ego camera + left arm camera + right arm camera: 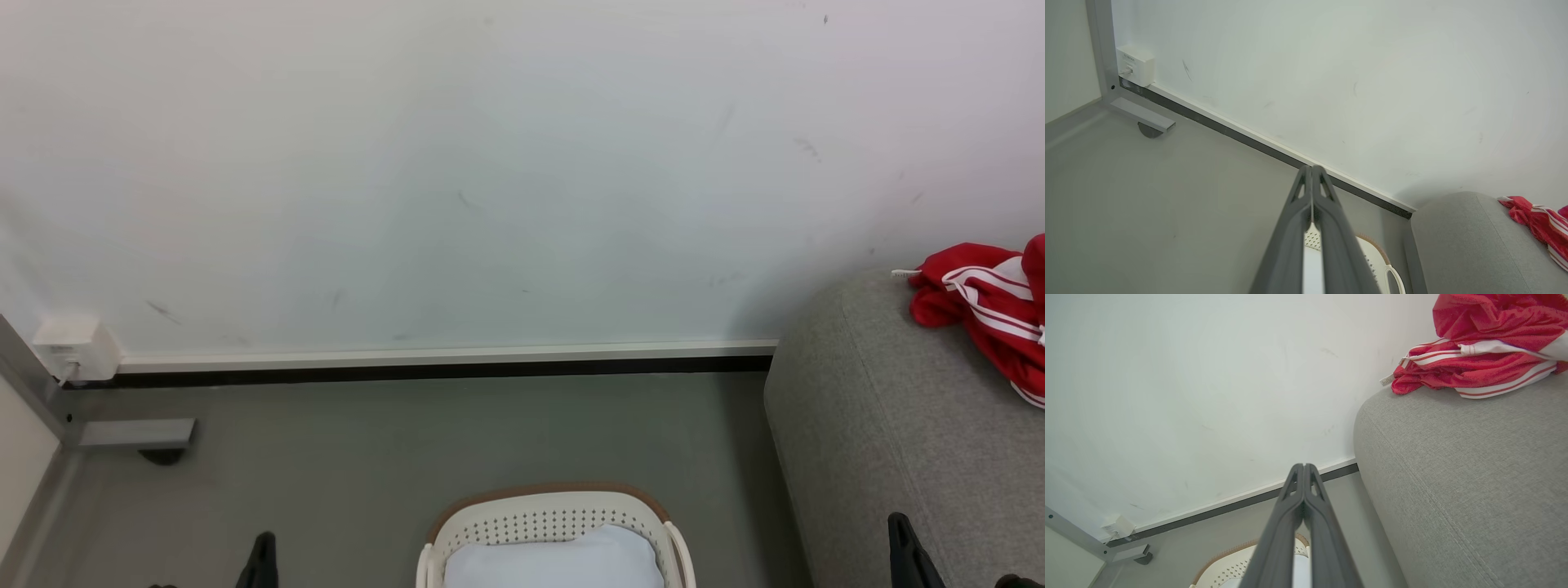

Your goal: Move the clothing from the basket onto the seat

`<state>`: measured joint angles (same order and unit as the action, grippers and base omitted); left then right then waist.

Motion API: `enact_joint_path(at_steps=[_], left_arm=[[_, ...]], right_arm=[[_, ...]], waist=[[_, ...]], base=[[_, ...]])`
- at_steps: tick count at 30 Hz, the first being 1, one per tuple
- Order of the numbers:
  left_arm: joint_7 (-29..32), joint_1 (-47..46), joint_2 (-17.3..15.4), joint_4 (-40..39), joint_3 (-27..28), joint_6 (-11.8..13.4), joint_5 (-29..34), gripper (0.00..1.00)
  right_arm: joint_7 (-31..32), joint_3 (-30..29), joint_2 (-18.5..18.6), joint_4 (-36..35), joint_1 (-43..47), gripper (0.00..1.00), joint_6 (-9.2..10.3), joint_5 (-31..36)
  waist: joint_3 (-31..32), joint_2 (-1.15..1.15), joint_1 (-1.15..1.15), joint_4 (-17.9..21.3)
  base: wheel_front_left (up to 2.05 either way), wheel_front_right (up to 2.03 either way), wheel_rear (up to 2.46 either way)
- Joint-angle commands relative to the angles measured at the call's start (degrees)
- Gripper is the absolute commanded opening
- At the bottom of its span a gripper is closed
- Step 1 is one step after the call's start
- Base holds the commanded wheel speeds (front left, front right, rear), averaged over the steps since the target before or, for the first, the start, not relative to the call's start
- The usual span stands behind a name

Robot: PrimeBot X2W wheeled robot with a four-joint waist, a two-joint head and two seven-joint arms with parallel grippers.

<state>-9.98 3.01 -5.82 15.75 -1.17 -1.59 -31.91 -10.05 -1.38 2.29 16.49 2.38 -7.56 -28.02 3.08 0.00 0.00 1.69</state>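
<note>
Red clothing (992,306) with white stripes lies bunched on the light-grey seat (890,425) at the right, close to the wall; it also appears as clothing (1486,347) on the seat (1453,477) and clothing (1539,224) on the seat (1470,249). The cream basket (555,523) with a brown rim stands on the floor at bottom centre, holding a pale blue-white pad (555,563). My left gripper (1312,168) is shut and empty, above the floor left of the basket (1376,265). My right gripper (1304,465) is shut and empty, beside the seat's front corner, right of the basket (1229,563).
A white wall with a dark skirting strip (424,371) runs behind the basket. A white socket box (77,347) and a grey metal frame foot (135,433) sit at the far left. Grey floor (367,457) lies between them and the seat.
</note>
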Motion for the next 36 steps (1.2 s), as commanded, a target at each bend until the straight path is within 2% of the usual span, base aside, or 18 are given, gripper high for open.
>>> enact_joint_path(at_steps=[1,21,36], left_arm=[[0.6,-1.7,-0.2,-1.1,0.6,-0.4,-3.0,0.00],[5.0,-3.9,0.7,-1.3,2.6,-1.9,-19.0,0.00],[7.6,-5.3,1.2,-1.4,3.8,-2.9,-28.1,0.00]], right_arm=[[0.6,-0.4,0.4,-1.1,-1.7,0.00,0.02,-2.9],[5.0,-1.8,0.6,-1.5,-3.8,0.00,0.04,-19.8],[7.7,-2.5,0.6,-1.8,-5.1,0.00,0.06,-29.7]], waist=[[-0.1,0.00,0.00,0.0],[-0.7,0.00,0.00,-0.3],[-1.1,0.00,0.00,-0.6]], base=[[0.00,0.00,0.00],[0.00,0.00,0.00],[0.00,0.00,0.00]])
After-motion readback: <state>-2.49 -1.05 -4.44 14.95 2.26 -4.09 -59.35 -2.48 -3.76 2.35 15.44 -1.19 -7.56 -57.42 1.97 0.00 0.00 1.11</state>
